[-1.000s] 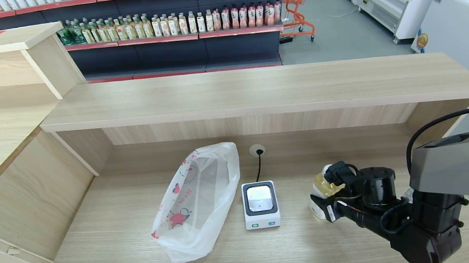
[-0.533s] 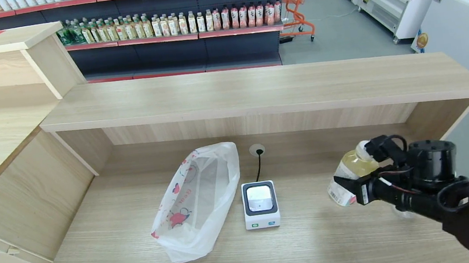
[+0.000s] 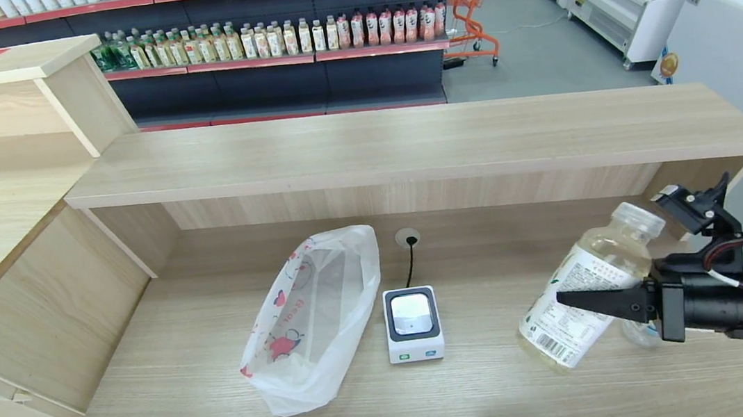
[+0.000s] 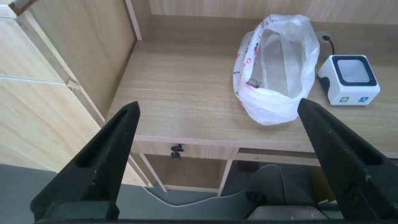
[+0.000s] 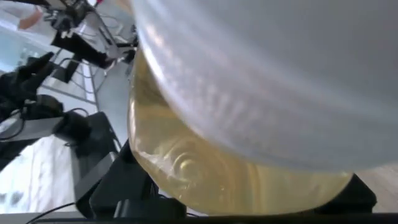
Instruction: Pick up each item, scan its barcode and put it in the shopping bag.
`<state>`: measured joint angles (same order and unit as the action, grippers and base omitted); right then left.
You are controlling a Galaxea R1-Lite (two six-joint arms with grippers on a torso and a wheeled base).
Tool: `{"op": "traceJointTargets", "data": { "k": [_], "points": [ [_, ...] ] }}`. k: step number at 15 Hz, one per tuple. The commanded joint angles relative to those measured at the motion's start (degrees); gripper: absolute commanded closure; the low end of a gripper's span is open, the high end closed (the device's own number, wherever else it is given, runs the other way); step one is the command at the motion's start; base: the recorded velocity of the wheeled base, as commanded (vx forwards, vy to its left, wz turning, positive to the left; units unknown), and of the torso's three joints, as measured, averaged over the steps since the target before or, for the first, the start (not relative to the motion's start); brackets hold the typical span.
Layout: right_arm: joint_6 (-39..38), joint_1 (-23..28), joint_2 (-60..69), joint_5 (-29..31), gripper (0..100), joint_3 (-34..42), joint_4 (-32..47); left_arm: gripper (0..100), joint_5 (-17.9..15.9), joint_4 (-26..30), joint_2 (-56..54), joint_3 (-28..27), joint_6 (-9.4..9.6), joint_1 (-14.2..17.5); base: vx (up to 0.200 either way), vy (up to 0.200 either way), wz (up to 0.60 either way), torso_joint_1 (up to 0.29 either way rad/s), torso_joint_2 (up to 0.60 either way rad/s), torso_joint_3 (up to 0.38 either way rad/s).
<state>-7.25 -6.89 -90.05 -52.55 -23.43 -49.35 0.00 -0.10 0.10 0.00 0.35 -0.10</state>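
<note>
The right gripper (image 3: pixel 621 250) clamps the tilted bottle (image 3: pixel 584 296); the left gripper (image 4: pixel 217 109) gapes empty. Swing the bottle toward 9 o'clock over the scanner (image 3: pixel 412 323), with its barcode (image 3: pixel 555 345) facing down.

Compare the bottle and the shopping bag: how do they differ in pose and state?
The bottle is gripped by the right hand, tilted with its cap up; the shopping bag lies loose on the counter, untouched. The bottle is rigid, holding yellowish liquid; the bag is limp, translucent. Both are near the scanner, on opposite sides.
</note>
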Motion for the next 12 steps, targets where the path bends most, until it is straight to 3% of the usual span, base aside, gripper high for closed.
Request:
{"op": "traceJointTargets", "data": {
  "k": [1,3,6,8,12],
  "points": [
    [-4.26,-3.57,6.29,-2.29,100,0.05,0.48,0,0.00,0.01,0.08,0.00,0.00,0.01,0.000,0.000,0.00,0.000,0.00,0.000],
    [-8.22,-6.91,8.31,-3.26,100,0.14,0.57,0,0.00,0.01,-0.01,0.00,0.00,0.01,0.000,0.000,0.00,0.000,0.00,0.000],
    [-8.30,-9.55,8.49,-3.34,100,0.32,0.74,0,0.00,0.01,0.08,0.00,0.00,0.01,0.000,0.000,0.00,0.000,0.00,0.000],
    [-8.30,-12.27,11.30,-3.34,100,0.23,4.87,0,0.00,0.01,0.08,0.00,0.00,0.01,0.000,0.000,0.00,0.000,0.00,0.000],
    [-8.30,-13.85,12.36,-3.26,100,0.32,6.19,0,0.00,0.01,0.08,0.00,0.00,0.01,0.000,0.000,0.00,0.000,0.00,0.000]
  ]
}}
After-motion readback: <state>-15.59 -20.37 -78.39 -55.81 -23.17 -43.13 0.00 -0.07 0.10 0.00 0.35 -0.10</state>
